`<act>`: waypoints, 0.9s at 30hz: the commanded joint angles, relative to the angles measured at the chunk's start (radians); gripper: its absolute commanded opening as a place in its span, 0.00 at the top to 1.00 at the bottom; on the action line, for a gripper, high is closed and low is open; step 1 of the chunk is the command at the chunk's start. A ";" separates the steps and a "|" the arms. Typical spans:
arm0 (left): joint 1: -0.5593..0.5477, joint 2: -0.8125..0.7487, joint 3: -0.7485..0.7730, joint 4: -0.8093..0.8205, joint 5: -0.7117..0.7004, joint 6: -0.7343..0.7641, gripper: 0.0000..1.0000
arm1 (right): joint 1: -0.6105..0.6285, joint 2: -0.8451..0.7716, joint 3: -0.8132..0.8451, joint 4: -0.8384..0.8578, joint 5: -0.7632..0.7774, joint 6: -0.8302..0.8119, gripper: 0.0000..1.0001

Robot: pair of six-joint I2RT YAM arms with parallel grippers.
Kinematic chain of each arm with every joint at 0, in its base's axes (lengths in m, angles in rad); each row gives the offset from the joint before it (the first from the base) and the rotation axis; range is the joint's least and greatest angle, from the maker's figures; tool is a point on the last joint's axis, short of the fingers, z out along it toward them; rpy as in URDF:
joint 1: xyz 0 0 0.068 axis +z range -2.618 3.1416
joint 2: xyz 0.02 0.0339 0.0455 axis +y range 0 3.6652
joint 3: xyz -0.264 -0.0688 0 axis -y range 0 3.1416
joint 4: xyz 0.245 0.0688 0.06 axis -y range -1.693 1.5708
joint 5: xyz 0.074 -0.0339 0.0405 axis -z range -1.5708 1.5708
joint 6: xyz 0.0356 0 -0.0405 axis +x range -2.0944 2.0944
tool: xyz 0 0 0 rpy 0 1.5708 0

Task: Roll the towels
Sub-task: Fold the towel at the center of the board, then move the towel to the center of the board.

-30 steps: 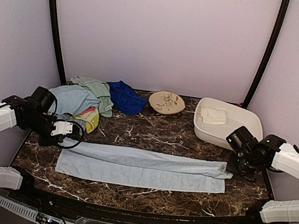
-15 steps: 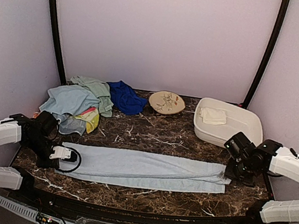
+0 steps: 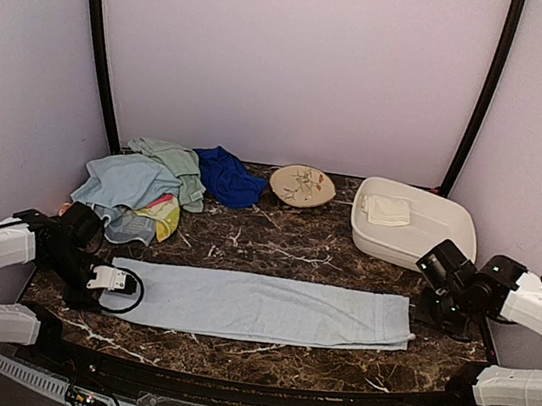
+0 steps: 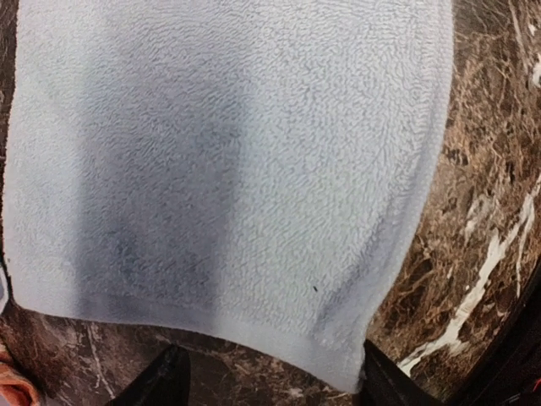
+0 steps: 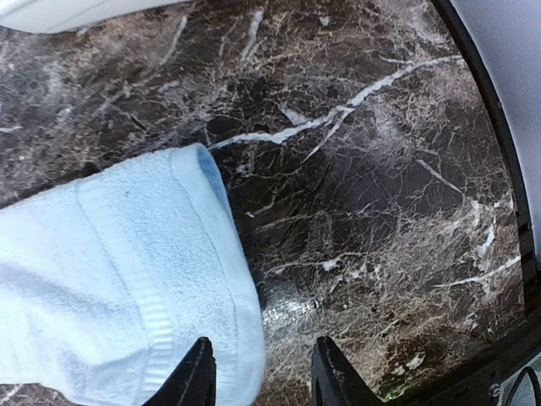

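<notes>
A long light blue towel (image 3: 256, 307) lies flat as a folded strip across the front of the table. My left gripper (image 3: 108, 281) sits at its left end. In the left wrist view that gripper (image 4: 270, 385) is open, and the towel's (image 4: 228, 169) hem lies on the marble just ahead of the fingertips. My right gripper (image 3: 427, 311) is at the towel's right end and is open (image 5: 264, 376). The towel's corner (image 5: 127, 296) rests beside its left finger (image 5: 199, 376), with nothing pinched. More towels are piled at the back left: light blue (image 3: 127, 183), pale green (image 3: 177, 164), royal blue (image 3: 226, 177), yellow (image 3: 163, 214).
A white plastic tub (image 3: 449, 228) at the back right holds a folded cream-white towel (image 3: 386, 210). A round beige patterned plate (image 3: 302, 185) stands at the back centre. Black frame posts rise at both back corners, and the table's right edge (image 5: 507, 169) runs close to the right gripper.
Both grippers drew the towel's held edge toward the near side, making a narrower strip, then opened and let it go. The left arm dropped down to the table.
</notes>
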 commanded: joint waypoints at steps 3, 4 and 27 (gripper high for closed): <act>-0.004 -0.034 0.144 -0.123 0.011 0.044 0.30 | 0.007 -0.099 0.169 -0.144 0.024 -0.028 0.63; -0.003 -0.017 0.179 -0.124 0.010 0.039 0.30 | 0.007 -0.078 0.196 -0.145 0.027 -0.038 0.65; -0.036 0.280 -0.001 0.311 -0.103 -0.039 0.47 | -0.181 0.252 0.041 0.307 -0.182 -0.199 0.48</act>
